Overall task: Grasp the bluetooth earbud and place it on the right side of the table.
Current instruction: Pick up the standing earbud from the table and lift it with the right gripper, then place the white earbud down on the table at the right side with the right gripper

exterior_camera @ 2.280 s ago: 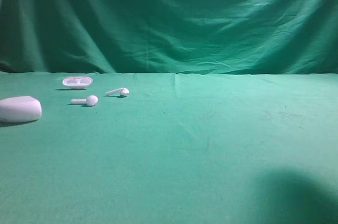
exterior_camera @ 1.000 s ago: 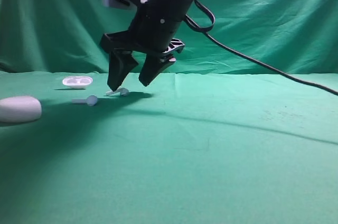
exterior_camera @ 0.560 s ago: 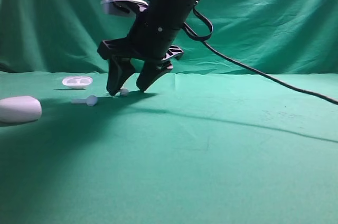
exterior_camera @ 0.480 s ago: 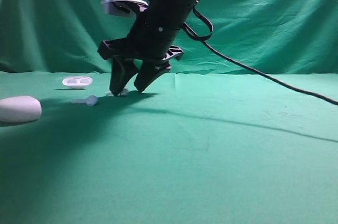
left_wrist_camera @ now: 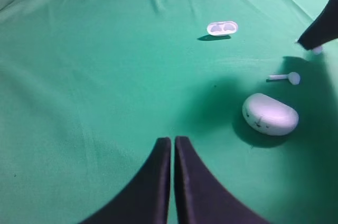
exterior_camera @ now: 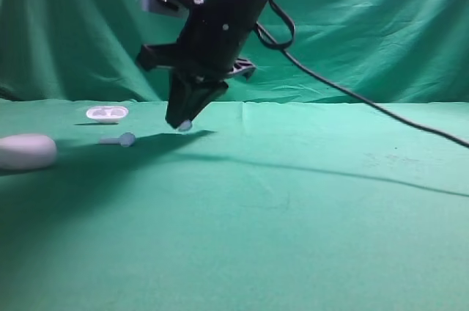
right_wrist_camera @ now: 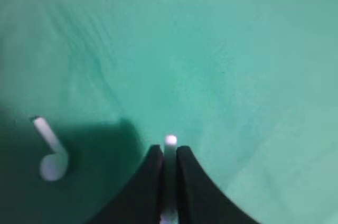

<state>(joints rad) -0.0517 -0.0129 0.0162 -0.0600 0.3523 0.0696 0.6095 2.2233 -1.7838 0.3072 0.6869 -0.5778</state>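
Note:
My right gripper (exterior_camera: 183,118) has reached across to the left of the green table (exterior_camera: 293,208) and is shut on a bluetooth earbud (exterior_camera: 185,125), held just above the cloth. In the right wrist view the earbud's stem tip (right_wrist_camera: 170,140) pokes out between the closed fingers (right_wrist_camera: 153,182). The second white earbud (exterior_camera: 119,138) lies on the cloth to the left; it also shows in the right wrist view (right_wrist_camera: 51,156) and the left wrist view (left_wrist_camera: 287,78). My left gripper (left_wrist_camera: 172,142) is shut and empty, hovering over bare cloth.
A shallow white oval tray (exterior_camera: 107,112) sits at the back left. A large white rounded shell (exterior_camera: 26,151) lies at the far left edge. A black cable (exterior_camera: 381,109) trails from the right arm across the backdrop to the right.
The right arm came in from the upper right, lowered open over the farther earbud, closed its jaws on it and lifted it slightly off the cloth.

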